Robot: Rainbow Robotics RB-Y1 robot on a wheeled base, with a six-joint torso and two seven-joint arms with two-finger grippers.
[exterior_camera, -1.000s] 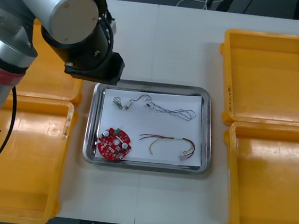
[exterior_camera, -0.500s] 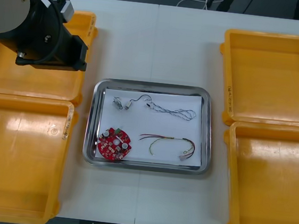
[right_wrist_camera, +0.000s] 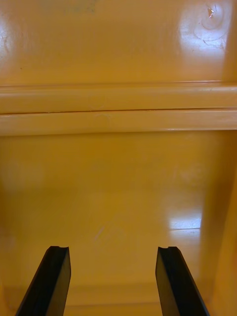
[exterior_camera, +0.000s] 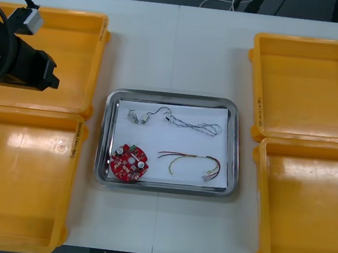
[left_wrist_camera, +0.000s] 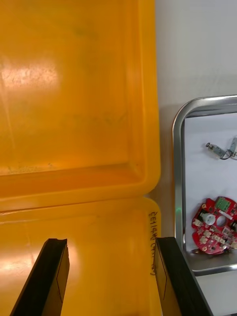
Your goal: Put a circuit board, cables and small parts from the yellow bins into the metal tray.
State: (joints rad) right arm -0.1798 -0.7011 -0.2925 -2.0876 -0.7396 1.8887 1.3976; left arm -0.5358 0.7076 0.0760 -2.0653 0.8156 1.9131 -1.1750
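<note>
Now left jaws gape empty over the left yellow bins (left_wrist_camera: 74, 98); right jaws gape empty over the right yellow bins (right_wrist_camera: 118, 173).

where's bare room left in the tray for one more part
White strip across the middle of the metal tray, between the twisted blue and white cable and the red and yellow cable. Crowded around the round red circuit board.

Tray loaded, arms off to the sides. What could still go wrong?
Open left gripper hangs over the meeting rims of two left yellow bins; lowering might strike them. Round red circuit board lies near the shiny metal tray's corner; a nudge could ride it onto the rim. Right gripper, open, is parked over a right yellow bin.
</note>
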